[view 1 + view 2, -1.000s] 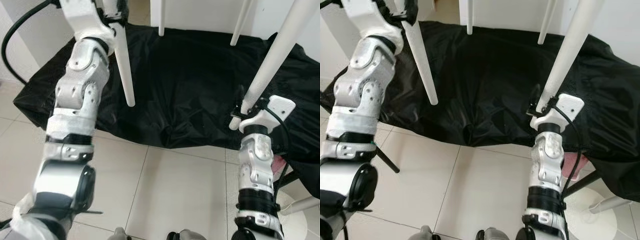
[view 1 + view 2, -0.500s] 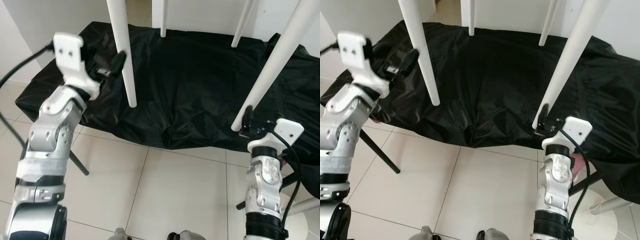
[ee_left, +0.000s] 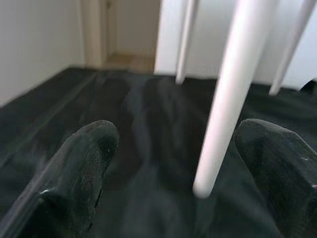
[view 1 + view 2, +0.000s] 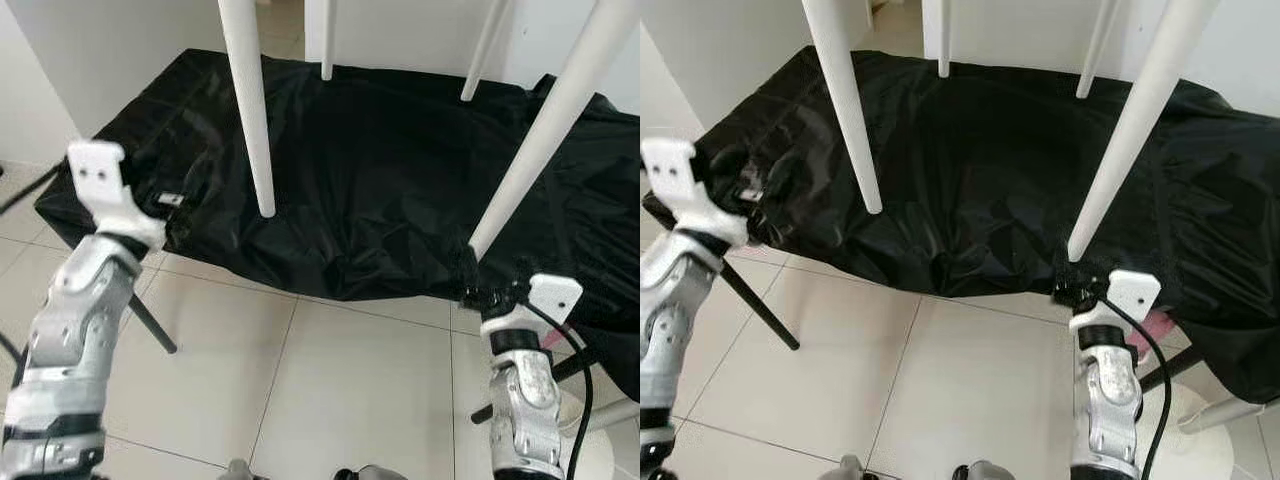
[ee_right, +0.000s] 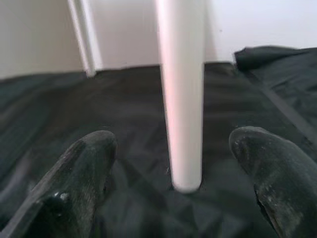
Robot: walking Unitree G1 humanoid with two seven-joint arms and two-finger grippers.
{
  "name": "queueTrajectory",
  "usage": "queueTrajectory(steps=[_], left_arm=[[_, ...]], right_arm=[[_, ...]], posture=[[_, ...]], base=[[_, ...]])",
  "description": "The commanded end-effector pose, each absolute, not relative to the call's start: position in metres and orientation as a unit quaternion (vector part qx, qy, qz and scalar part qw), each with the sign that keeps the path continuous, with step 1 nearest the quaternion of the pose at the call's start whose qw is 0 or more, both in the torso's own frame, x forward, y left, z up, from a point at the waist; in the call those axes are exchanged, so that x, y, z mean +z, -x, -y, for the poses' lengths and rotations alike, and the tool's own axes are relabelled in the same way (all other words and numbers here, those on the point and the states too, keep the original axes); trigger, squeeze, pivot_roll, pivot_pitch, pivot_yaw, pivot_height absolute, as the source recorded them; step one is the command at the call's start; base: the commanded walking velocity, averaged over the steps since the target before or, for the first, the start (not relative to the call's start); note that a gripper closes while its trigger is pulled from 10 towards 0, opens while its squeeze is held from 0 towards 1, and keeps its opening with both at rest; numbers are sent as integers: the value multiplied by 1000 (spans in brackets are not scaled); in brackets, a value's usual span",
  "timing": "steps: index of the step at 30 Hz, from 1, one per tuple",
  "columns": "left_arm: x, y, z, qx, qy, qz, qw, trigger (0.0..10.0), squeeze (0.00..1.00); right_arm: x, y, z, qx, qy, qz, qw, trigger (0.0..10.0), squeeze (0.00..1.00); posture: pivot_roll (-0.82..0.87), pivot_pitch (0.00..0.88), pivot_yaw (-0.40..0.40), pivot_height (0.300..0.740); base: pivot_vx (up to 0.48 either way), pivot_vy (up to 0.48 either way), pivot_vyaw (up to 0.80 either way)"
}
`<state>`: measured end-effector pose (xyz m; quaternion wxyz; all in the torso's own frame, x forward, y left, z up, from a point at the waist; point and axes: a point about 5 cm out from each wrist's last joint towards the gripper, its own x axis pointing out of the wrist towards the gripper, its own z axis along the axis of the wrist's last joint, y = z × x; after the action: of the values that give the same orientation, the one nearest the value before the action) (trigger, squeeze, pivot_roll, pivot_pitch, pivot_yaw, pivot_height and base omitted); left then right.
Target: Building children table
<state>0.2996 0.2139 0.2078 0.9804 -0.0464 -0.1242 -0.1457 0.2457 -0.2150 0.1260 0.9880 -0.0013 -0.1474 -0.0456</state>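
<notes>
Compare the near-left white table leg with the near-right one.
The near-left leg hangs almost upright; the near-right leg slants steeply. The near-left leg's tip sits well apart from the left gripper, while the near-right leg's tip ends just above the right gripper. Both are white, tapered, over black cloth.

white table legs (image 4: 248,110) over a black cloth (image 4: 380,160), beige floor tiles (image 4: 350,390) below.

The two head eyes look steeply down over the black cloth (image 4: 380,170), sharing its white legs (image 4: 248,110), while each wrist camera peers close, somewhat blurred, between its spread fingers (image 3: 81,163) at one leg (image 5: 182,94) above that cloth.
</notes>
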Motion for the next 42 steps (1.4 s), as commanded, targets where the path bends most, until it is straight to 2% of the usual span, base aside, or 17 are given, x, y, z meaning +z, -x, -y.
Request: queueTrajectory(steps=[1, 6, 8, 12, 19, 23, 32, 40, 42], left_arm=[[191, -290, -213, -192, 39, 108, 975, 10000, 0], [183, -285, -213, -195, 42, 98, 975, 10000, 0], [147, -274, -213, -197, 55, 55, 977, 10000, 0], [134, -269, -213, -197, 59, 38, 978, 10000, 0], [73, -245, -200, -222, 47, -48, 973, 10000, 0], [63, -241, -196, -232, 47, -63, 969, 10000, 0], [-17, -221, -179, -221, 33, -211, 951, 10000, 0], [-52, -204, -171, -180, 30, -306, 934, 10000, 0], [-52, -204, -171, -180, 30, -306, 934, 10000, 0]], right_arm=[[111, -240, 209, -11, 3, 122, 992, 10000, 0], [105, -238, 206, 3, 8, 111, 994, 10000, 0], [82, -234, 198, 38, 7, 71, 997, 10000, 0], [75, -232, 195, 49, 8, 58, 997, 10000, 0], [29, -219, 194, 77, 19, -30, 996, 10000, 0], [22, -215, 195, 80, 20, -45, 996, 10000, 0], [-27, -196, 199, 62, 23, -163, 984, 10000, 0], [-53, -185, 199, 29, 10, -241, 970, 10000, 0], [-53, -185, 199, 29, 10, -241, 970, 10000, 0]], posture=[[-22, 43, -5, 740], [-21, 41, -6, 740], [-9, 28, -13, 740], [-8, 26, -14, 740], [0, 0, -21, 740], [-2, 0, -20, 740], [-13, 0, -5, 740], [-19, 0, 3, 740], [-19, 0, 3, 740]], base=[[0, 0, 0], [0, 0, 0], [0, 0, 0], [0, 0, 0], [0, 0, 0], [0, 0, 0], [0, 0, 0], [0, 0, 0], [0, 0, 0]])
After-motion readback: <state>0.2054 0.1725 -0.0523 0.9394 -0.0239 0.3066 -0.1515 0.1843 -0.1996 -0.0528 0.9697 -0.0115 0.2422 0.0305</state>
